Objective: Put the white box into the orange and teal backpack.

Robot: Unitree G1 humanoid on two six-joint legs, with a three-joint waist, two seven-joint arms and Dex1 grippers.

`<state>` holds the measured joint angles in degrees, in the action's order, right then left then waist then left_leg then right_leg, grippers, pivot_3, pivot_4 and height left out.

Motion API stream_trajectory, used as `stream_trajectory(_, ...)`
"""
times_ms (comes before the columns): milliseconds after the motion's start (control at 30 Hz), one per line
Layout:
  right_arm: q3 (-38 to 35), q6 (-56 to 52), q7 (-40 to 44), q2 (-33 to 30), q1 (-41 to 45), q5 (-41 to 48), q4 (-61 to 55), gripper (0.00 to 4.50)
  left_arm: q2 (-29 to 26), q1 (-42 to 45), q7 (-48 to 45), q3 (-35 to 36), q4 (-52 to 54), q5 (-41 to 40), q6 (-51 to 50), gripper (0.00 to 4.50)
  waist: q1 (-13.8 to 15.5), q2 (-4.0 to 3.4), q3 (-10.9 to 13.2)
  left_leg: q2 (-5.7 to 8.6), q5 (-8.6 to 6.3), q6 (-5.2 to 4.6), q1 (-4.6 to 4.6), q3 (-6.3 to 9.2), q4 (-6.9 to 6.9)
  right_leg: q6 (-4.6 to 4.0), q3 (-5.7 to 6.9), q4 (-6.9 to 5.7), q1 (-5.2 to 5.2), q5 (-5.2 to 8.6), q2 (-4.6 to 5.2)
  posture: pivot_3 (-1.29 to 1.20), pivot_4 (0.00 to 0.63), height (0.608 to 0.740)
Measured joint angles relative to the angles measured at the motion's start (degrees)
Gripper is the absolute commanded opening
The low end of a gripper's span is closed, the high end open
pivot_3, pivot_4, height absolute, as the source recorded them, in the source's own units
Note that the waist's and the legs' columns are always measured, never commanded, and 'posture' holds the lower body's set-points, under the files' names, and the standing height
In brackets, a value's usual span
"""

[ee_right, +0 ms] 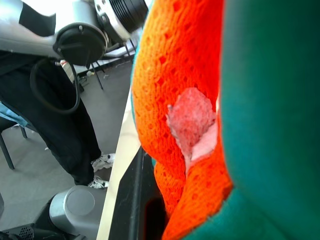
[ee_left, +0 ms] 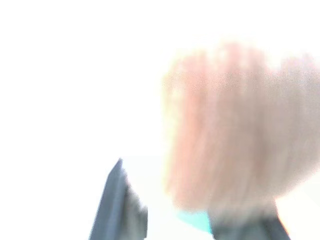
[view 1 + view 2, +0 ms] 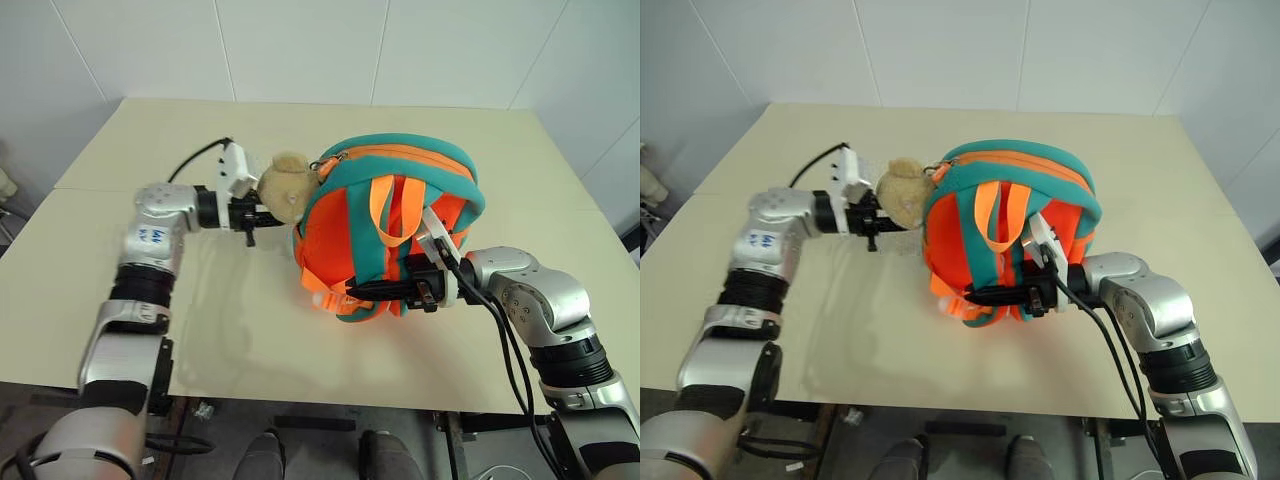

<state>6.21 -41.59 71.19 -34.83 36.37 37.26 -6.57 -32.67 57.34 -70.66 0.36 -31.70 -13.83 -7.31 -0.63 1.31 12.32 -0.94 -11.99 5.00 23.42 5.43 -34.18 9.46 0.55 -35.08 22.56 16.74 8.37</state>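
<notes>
From the head camera, left eye, I see the orange and teal backpack (image 3: 395,225) standing on the table (image 3: 300,130), straps toward me. My right end effector (image 3: 385,291) is clenched on the lower strap webbing at the pack's base. My left end effector (image 3: 262,213) sits level against the tan plush toy (image 3: 285,187) hanging off the pack's left side; whether its jaws are released or gripping I cannot tell. I can't make out the white box from here; it may already be inside, but I can't confirm that.

The right eye gives the same layout, the pack propped between both arms.

My left wrist camera gives a close blur of tan fur, with one black finger (image 2: 117,205) beside it and a sliver of teal below.

My right wrist camera looks at orange mesh and teal trim pressed close, a black finger (image 1: 132,200) along the fabric.

I judge the pack soft and floppy, light, prone to slumping once released; the webbing loops and top rim are the firm places to hold. The plush would just stretch and swing.
</notes>
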Motion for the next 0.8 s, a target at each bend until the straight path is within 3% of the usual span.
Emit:
stream_trajectory(200, 0.0, 0.0, -0.1, 0.1, -0.2, 0.0, 0.0, 0.27, -7.9, -6.1, -3.7, 2.1, 11.6, -4.1, -7.1, 4.47, -0.7, 0.0, 0.0, 0.0, -0.02, -0.04, -0.01, 0.0, 0.07, -0.01, -0.01, 0.03, -0.01, 0.01, 0.0, 0.0, 0.15, 0.74)
stream_trajectory(500, 0.1, 0.1, 0.6, 0.3, 0.4, -0.1, 0.5, 0.27, -8.0, -8.8, 0.4, 5.9, 17.9, -7.2, -8.4, 4.47, -0.8, 0.0, 0.0, -0.01, -0.02, -0.05, -0.04, 0.01, 0.05, -0.02, -0.01, -0.03, -0.01, 0.01, 0.0, 0.0, 0.15, 0.74)
stream_trajectory(800, 0.3, 0.2, 0.9, 0.6, 1.2, -0.3, 2.0, 0.27, -0.9, -5.6, 2.8, 3.9, 11.3, -6.7, -3.9, 4.47, -0.8, 0.0, 0.0, 0.0, -0.01, -0.05, -0.03, 0.01, 0.0, -0.01, -0.02, -0.04, -0.02, 0.0, 0.0, 0.0, 0.15, 0.74)
